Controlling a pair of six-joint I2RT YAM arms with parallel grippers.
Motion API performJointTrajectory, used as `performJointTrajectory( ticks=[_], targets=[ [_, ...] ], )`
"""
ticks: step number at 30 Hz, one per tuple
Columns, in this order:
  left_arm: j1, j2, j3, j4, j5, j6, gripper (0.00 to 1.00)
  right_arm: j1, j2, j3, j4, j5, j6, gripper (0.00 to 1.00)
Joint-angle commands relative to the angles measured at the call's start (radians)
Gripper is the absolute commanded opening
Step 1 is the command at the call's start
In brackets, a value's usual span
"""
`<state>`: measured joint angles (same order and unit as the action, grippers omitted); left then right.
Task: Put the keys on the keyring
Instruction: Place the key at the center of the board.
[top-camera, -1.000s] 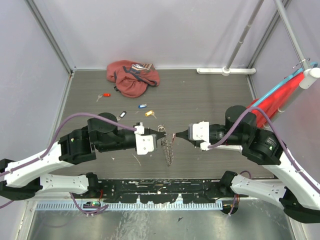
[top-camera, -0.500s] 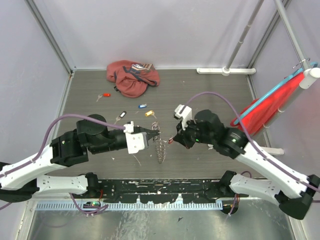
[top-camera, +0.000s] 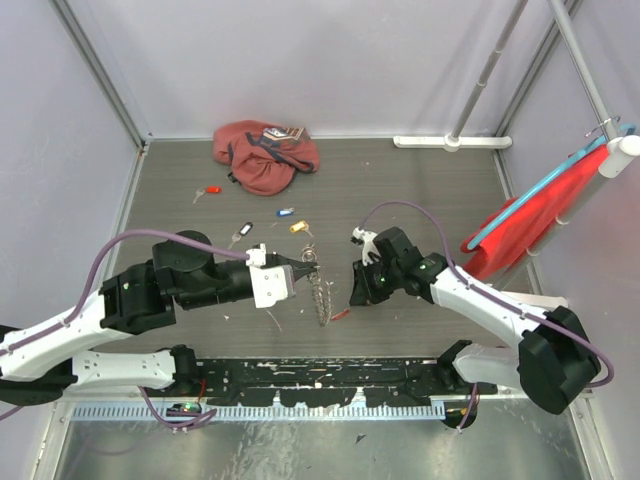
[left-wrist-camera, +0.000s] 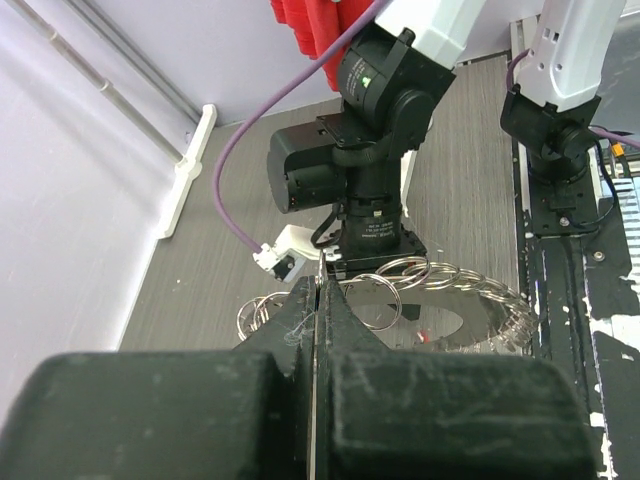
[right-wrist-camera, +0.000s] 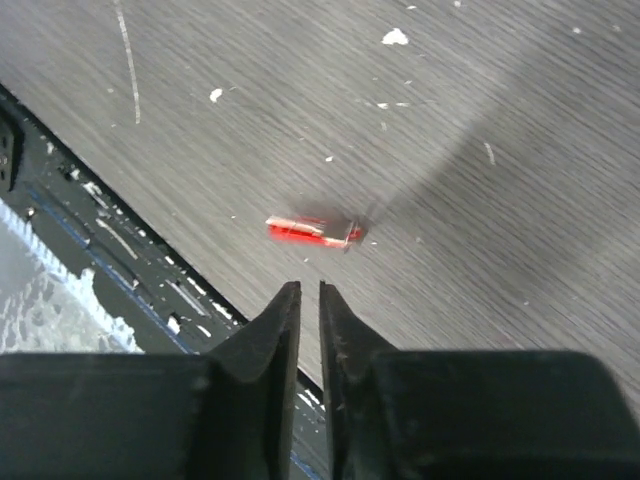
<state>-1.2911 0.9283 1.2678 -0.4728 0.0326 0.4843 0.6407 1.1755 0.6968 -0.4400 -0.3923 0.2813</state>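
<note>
White shells (top-camera: 50, 345) are covering the arms' (top-camera: 500, 310) links, round black housings (top-camera: 190, 262) are capping joints, purple cables (top-camera: 160, 233) are trailing alongside; the left pincer (left-wrist-camera: 316, 290) and right pincer (right-wrist-camera: 308, 290) are showing black fingers (right-wrist-camera: 262, 340).

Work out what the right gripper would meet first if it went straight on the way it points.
Likely the red key lying just ahead of the gripper, or the table beside it.

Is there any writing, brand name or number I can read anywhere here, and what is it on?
No text here can be read.
Striped patch on the reddish cloth bag: too small to read.
Coloured heads of the keys: no print can be made out.
Robot arms: no lettering shows.
</note>
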Motion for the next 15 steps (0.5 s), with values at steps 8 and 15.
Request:
performJointTrajectory(
  ticks=[8,15],
  targets=[
    [0.004,-0.012,-0.006,0.057,-0.009,-0.021,0.00,-0.027,-0.055,0.125,-0.045,0.383,0.047,0.33],
    [0.004,0.004,-0.005,0.059,-0.004,-0.032,0.00,-0.027,-0.234,0.265,-0.028,0.467,-0.066,0.35]
  ],
)
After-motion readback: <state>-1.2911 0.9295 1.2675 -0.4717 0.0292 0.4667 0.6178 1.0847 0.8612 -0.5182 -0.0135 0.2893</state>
